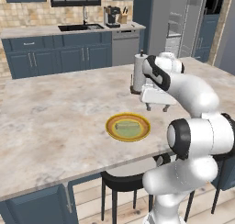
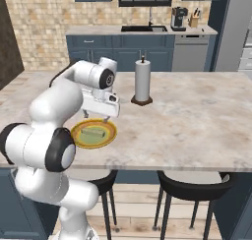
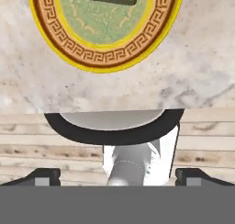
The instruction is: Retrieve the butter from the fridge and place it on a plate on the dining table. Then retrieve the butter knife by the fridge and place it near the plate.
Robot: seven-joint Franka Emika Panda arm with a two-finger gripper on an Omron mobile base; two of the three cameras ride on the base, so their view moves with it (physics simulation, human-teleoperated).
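Butter lies on the plate, just below and left of the end effector. End effector spread wide, empty. Paper towel roll close behind it. Risk: a careless swing toward the fridge clips roll or plate. Knife location unclear.

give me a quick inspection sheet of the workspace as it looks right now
surface: dining table, beige marbled top.
job's things: butter lies on the plate near the table's front edge; fridge at the back with a door open; butter knife not made out.
clutter: paper towel roll upright on the table.
grippers: gripper above the table beside the plate, jaws open and empty.
cables: nothing seen.
surroundings: black stools, blue cabinets, sink, coffee machine.
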